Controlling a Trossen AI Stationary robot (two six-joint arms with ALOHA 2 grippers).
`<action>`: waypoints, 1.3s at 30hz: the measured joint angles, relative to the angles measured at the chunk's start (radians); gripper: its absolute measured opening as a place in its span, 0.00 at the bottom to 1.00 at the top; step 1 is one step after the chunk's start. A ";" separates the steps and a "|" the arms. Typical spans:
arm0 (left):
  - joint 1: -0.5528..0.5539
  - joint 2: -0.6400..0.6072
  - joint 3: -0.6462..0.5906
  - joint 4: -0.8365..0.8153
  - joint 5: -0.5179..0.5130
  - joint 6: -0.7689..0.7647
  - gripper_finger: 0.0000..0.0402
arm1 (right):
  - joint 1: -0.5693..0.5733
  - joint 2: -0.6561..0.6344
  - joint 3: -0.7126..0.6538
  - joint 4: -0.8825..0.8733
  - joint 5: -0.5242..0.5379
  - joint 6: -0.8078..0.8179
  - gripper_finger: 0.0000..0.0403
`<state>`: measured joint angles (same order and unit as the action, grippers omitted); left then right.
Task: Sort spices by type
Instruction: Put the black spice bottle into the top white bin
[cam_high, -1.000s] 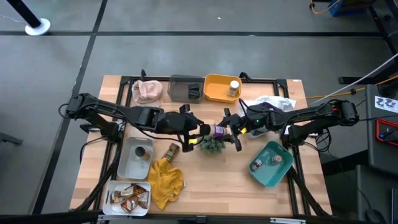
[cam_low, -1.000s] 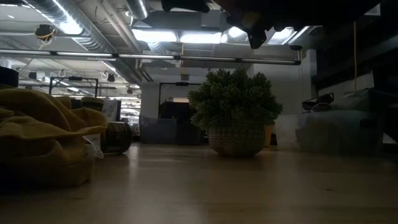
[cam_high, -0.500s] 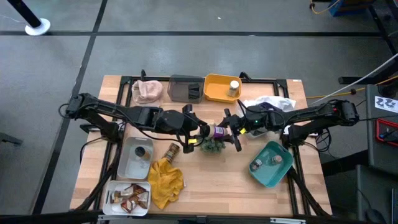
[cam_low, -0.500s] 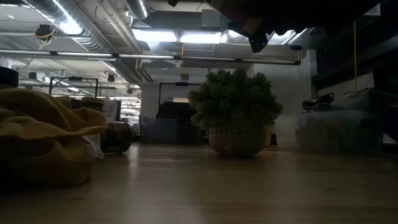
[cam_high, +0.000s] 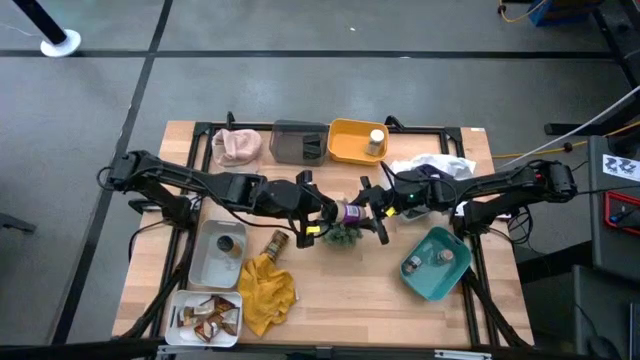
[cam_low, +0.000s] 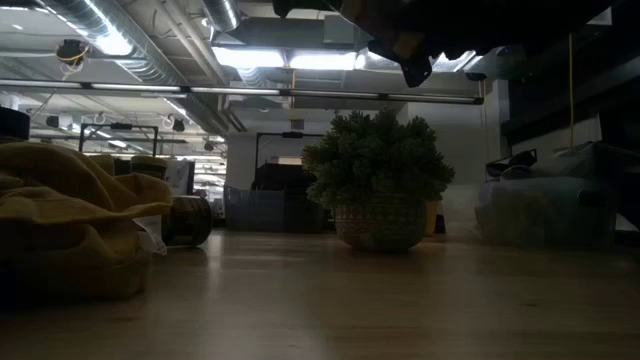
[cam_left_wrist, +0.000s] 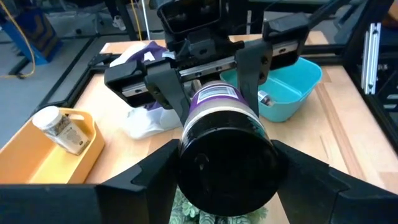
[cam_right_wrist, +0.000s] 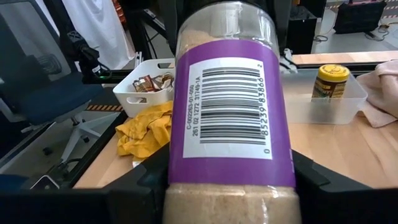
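My fingers (cam_left_wrist: 155, 180): matt black plastic.
Jar I hold (cam_right_wrist: 227, 112): clear smooth plastic, glossy purple paper label.
Jar cap (cam_left_wrist: 227, 165): smooth black plastic.
Table (cam_high: 360, 290): pale wood, smooth.
Cloth (cam_high: 265, 290): mustard fabric, crumpled.
Teal bin (cam_left_wrist: 295, 93): smooth plastic.
Packets (cam_high: 210, 315): glossy.

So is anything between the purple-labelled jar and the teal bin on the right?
Only the right gripper itself: it and the left gripper both clamp the purple-labelled jar in the air above the plant. Beyond that gripper, the table towards the teal bin looks bare.
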<state>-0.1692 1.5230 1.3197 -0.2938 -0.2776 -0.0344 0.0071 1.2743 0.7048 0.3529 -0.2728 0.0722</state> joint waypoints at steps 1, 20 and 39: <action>0.000 0.007 0.000 0.003 0.000 0.013 0.54 | 0.000 0.000 0.000 -0.002 -0.001 -0.002 0.47; 0.000 -0.041 0.000 -0.040 -0.008 0.012 0.47 | 0.000 -0.001 0.004 -0.007 -0.003 0.002 0.63; -0.069 -0.363 0.000 -0.917 0.346 -0.849 0.47 | -0.001 -0.001 0.004 -0.022 -0.007 0.002 0.77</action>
<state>-0.2381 1.1595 1.3201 -1.2111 0.0681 -0.8834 0.0063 1.2732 0.7086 0.3313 -0.2802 0.0742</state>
